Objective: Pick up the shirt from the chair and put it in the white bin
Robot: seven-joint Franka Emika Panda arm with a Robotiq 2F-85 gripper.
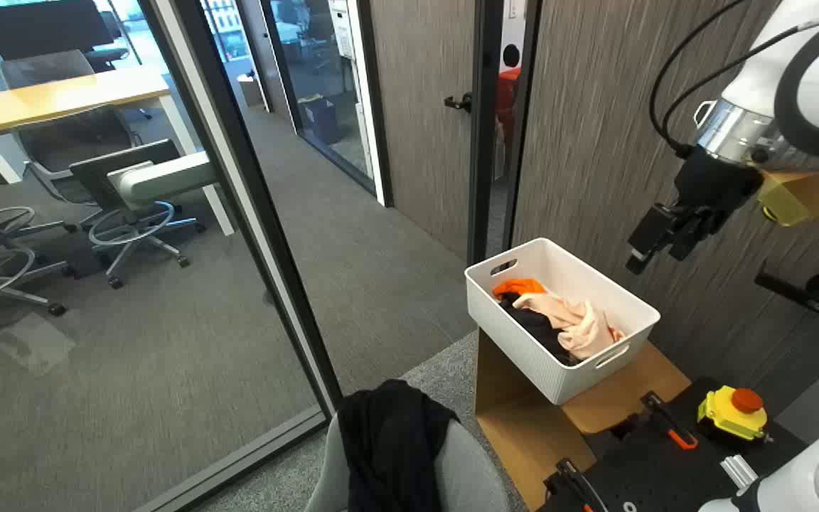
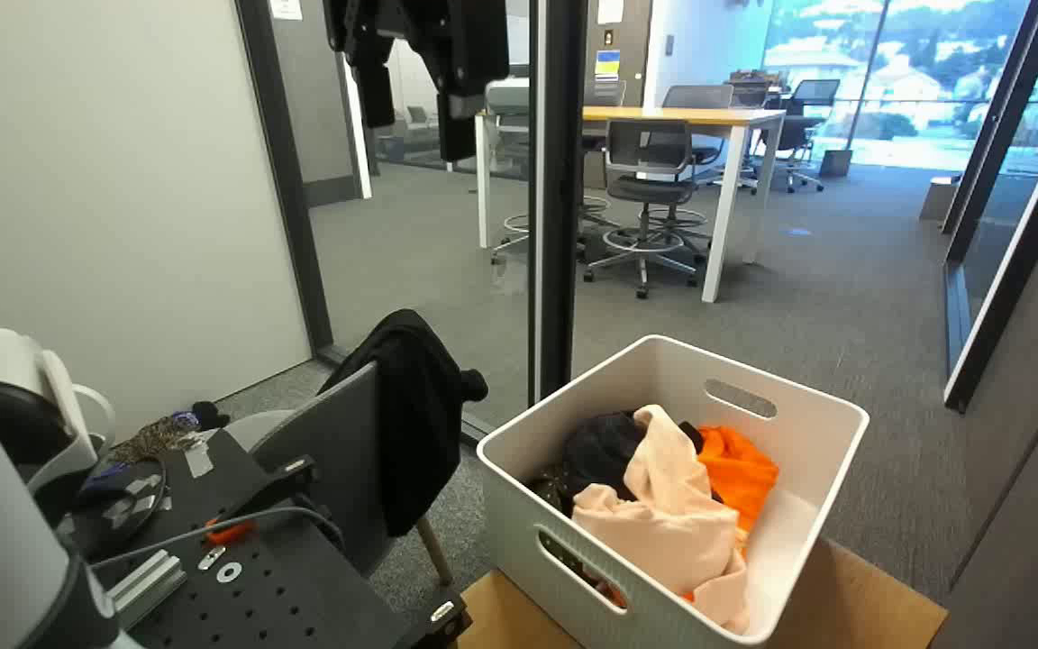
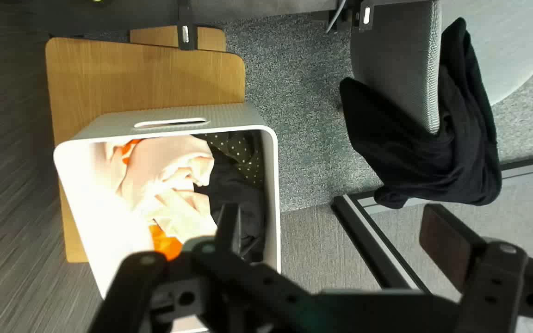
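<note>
The black shirt [image 1: 395, 448] hangs over the back of the grey chair [image 1: 472, 473]. In the wrist view the shirt [image 3: 461, 157] drapes over the chair back [image 3: 398, 60] at the upper right. It also hangs down in an exterior view [image 2: 420, 424]. The white bin [image 1: 509, 334] holds peach, orange and dark clothes; it also shows in an exterior view [image 2: 514, 514] and the wrist view [image 3: 273, 185]. My gripper [image 1: 658, 256] is open and empty, high above the bin's level. In the wrist view its fingers [image 3: 338, 236] straddle the bin's side, with the shirt beyond.
The bin stands on a wooden stand [image 1: 623, 395] beside the black robot table [image 2: 276, 577]. A yellow emergency stop box [image 1: 733, 412] sits on that table. A glass wall with a dark frame [image 1: 267, 235] stands behind the chair. A wood-panelled wall [image 1: 594, 142] is beside the arm.
</note>
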